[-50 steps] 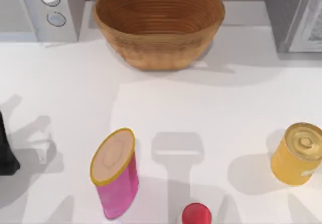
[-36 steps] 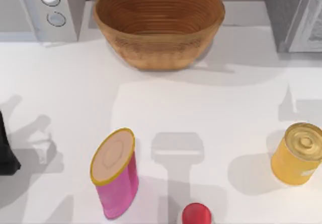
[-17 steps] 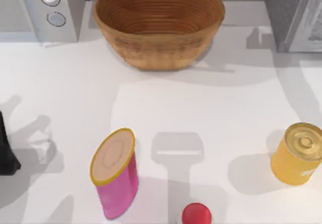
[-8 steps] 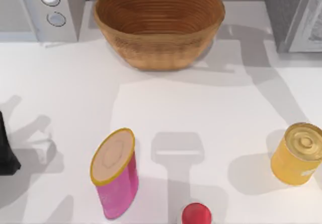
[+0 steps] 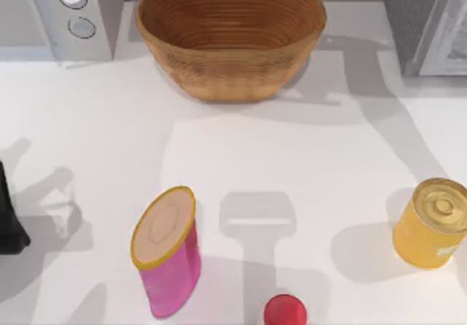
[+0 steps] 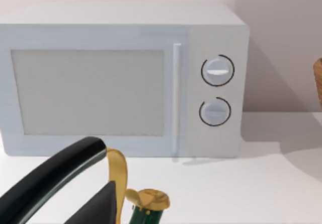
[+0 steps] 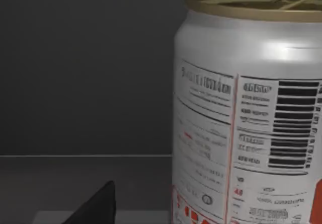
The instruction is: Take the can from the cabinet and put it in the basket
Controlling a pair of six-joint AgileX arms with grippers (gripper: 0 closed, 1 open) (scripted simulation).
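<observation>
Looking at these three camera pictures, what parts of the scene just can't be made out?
- The can: in the right wrist view its base and far side are cut off by the picture's edges.
- The cabinet: the top view's edge crops it, and its inside is hidden from above.
- The right gripper: one dark tip at the right wrist view's edge; open or shut cannot be told.
- The small red object: cut by the top view's lower edge, unidentifiable.

We see the white table (image 5: pixel 241 150) evenly and brightly lit from above, with soft grey shadows beside the basket (image 5: pixel 230 33), the pink cylinder (image 5: pixel 169 252) and the golden tin (image 5: pixel 433 223). Long arm-shaped shadows cross it toward the cabinet (image 5: pixel 427 22). Our right wrist view is dim, a broad highlight banding the can (image 7: pixel 251 113).
</observation>
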